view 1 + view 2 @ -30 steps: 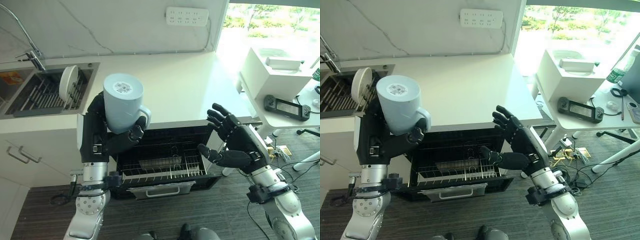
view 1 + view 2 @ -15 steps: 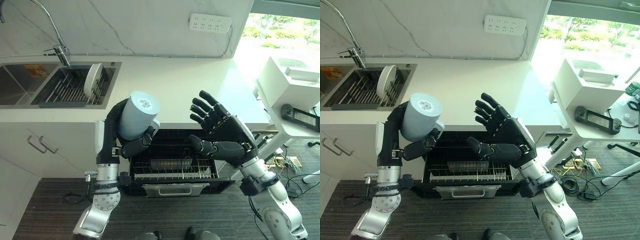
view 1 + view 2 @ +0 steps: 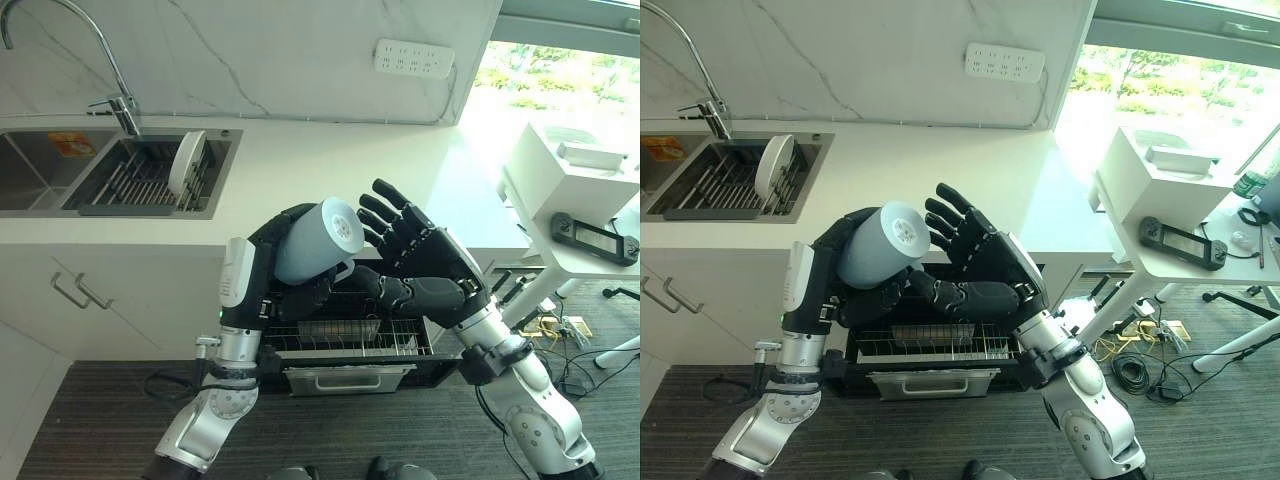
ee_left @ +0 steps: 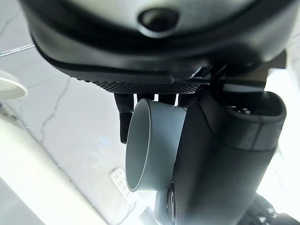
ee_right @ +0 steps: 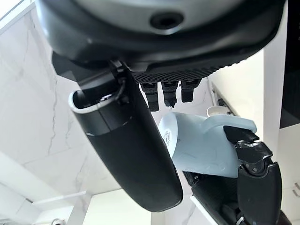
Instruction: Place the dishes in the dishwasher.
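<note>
Since half a second ago the left robot hand [image 3: 300, 292] has swung its pale blue mug [image 3: 318, 238] inward and tipped it further on its side, base towards the right, while the right robot hand [image 3: 420, 262] has closed in until its spread fingers stand just beside the mug's base. The left robot hand is curled round the mug, fingers and thumb near the handle side; the right is open, fingers straight and fanned, holding nothing. The mug hangs in the air in front of the bench [image 3: 330, 180] edge, above the pulled-out dishwasher rack [image 3: 345, 338], where a dark tray-like item [image 3: 340, 327] already lies. A handover looks to be starting, and that is the risk: if the left robot hand lets go before the right has wrapped the smooth, tilted body, the mug could slide out and drop onto the wire rack or the floor. One white plate [image 3: 186, 160] stands in the sink rack [image 3: 130, 185], not yet loaded.
</note>
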Available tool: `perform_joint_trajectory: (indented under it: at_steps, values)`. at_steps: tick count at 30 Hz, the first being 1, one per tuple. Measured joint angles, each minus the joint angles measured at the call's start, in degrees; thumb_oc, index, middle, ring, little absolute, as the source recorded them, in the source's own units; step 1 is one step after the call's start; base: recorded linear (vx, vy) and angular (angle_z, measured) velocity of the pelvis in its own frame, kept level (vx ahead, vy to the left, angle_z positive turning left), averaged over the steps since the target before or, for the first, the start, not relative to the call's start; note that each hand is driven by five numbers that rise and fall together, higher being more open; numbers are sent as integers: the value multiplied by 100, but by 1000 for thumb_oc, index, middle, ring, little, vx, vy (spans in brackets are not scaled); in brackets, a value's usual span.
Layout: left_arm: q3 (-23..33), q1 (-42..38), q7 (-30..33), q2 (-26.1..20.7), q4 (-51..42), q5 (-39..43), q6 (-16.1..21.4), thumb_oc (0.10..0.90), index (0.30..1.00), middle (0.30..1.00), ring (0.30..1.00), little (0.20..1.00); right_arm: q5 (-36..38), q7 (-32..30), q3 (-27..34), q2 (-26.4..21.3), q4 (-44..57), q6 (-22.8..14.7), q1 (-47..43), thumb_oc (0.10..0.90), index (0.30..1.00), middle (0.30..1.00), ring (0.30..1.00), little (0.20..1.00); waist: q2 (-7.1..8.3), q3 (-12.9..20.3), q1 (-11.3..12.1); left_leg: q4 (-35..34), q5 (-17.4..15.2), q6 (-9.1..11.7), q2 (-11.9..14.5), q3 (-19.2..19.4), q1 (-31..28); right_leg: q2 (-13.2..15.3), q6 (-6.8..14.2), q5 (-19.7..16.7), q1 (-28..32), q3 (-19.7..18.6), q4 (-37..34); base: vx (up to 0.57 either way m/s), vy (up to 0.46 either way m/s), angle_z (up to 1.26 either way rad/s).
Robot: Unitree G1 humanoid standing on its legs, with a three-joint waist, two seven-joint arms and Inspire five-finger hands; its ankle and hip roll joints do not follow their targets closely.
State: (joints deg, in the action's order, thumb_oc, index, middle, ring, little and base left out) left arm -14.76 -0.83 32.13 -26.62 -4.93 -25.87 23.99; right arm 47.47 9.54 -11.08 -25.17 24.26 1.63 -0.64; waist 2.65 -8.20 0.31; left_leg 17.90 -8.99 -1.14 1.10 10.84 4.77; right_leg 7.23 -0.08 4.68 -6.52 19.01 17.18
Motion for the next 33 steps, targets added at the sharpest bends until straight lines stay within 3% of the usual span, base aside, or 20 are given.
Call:
perform_joint_trajectory:
  at_steps: [12, 15, 20, 33]
  values:
    - [-307, -141, 153, -202, 2, -624, -40, 400, 300, 300, 300, 300, -11, -435, -69, -42, -50, 414, -2, 800, 900, 900, 900, 900, 0, 2, -5, -6, 3, -6, 0, 88, -40, -11, 15, -47, -5, -102, -18, 1, 2, -4]
    - [-325, -291, 247, -447, 2, -948, -135, 400, 300, 300, 300, 300, -14, -526, -77, -108, -50, 632, -3, 800, 900, 900, 900, 900, -1, 3, -8, -10, 3, -7, 8, 134, -63, -16, 14, -65, -1, -136, -20, 12, -8, -6]
    - [-414, -309, 272, -477, 2, -1312, -145, 400, 300, 300, 300, 300, -16, -604, -198, -147, -50, 880, -33, 800, 900, 900, 900, 900, -2, 3, -11, -8, 1, -8, 18, 148, -71, -32, 4, -75, 3, -153, -27, 0, 0, 0]
    - [-602, -320, 270, -479, 2, -1382, -151, 400, 300, 300, 300, 300, -18, -637, -349, -174, -50, 1009, -219, 800, 900, 900, 900, 900, -34, 22, -11, -1, 1, -8, 53, 175, -80, -72, -11, -88, 8, -178, -41, 1, 1, -1]
